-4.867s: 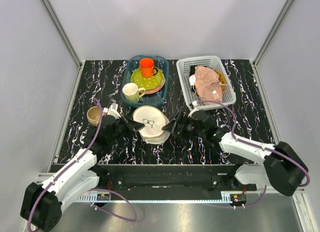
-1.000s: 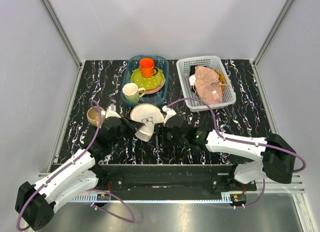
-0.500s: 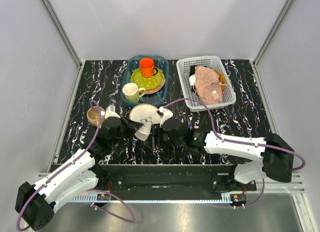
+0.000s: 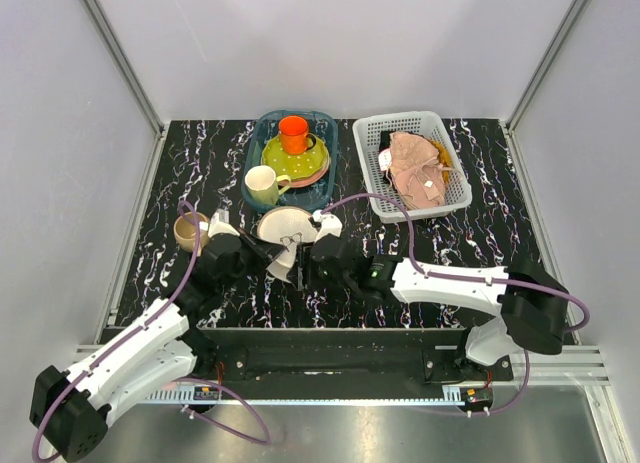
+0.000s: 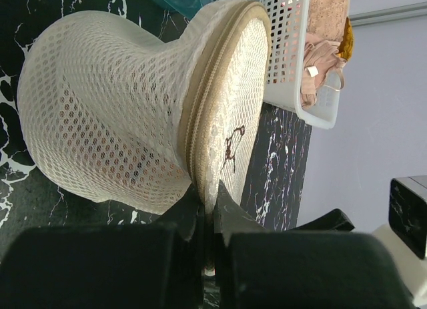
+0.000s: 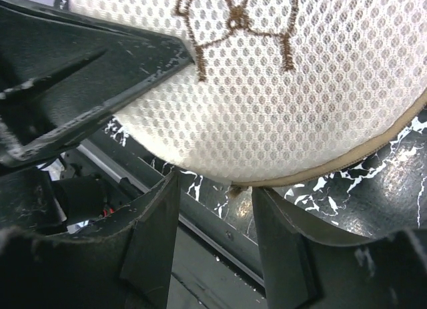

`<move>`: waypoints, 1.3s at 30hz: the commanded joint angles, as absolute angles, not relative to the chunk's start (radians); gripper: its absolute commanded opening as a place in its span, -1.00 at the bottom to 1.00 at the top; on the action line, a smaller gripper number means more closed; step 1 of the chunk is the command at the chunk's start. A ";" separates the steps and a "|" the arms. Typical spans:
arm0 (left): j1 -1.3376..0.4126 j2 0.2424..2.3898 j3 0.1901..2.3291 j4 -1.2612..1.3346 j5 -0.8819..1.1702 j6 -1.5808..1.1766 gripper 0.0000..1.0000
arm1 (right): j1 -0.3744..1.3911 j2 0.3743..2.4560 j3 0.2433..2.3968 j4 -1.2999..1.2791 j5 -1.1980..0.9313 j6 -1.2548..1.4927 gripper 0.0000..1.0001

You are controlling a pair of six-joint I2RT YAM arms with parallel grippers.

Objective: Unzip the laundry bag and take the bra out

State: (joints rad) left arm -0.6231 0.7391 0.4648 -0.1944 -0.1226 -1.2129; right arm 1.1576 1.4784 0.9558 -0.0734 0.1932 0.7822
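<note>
The cream mesh laundry bag (image 4: 285, 226) stands tilted on its edge at mid-table, its spectacles-print face (image 6: 240, 9) turned toward the right arm. My left gripper (image 5: 208, 203) is shut on the bag's zipper rim (image 5: 200, 122) at the near side. My right gripper (image 6: 213, 199) is open just below the bag's lower edge. A small brown zipper tab (image 6: 235, 189) hangs between its fingers (image 6: 157, 235), touching neither. In the top view the left gripper (image 4: 270, 257) and right gripper (image 4: 304, 268) meet at the bag's near edge. The bra is hidden.
A white lattice basket (image 4: 445, 198) with a pink-beige cloth (image 4: 415, 163) sits at the back right. A teal bin (image 4: 255, 148) behind the bag holds plates and an orange cup (image 4: 293, 133). A cream mug (image 4: 262, 186) and a tan cup (image 4: 187, 231) stand to the left.
The right arm has swung left, bringing its gripper under the bag's near edge. The left gripper has kept its pinch on the rim, and the bag now stands more upright than earlier.
</note>
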 commanded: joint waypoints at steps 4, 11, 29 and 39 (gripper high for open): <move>-0.626 0.715 0.506 -0.161 -0.146 -1.216 -1.00 | 1.164 1.505 1.000 -0.064 0.268 0.775 0.06; -0.627 0.715 0.503 -0.161 -0.144 -1.215 -1.00 | 1.164 1.493 0.989 -0.064 0.285 0.778 -0.19; -0.626 0.716 0.532 -0.190 -0.167 -1.184 -1.00 | 1.163 1.341 0.871 -0.149 0.373 0.733 -1.00; -0.626 0.733 0.548 -0.186 -0.158 -1.166 -1.00 | 1.155 1.262 0.798 -0.210 0.422 0.735 -1.00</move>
State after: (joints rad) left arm -0.6346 0.7288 0.4915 -0.2180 -0.1169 -1.1969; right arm 1.1584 1.3064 0.8257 -0.1379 0.3435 0.7513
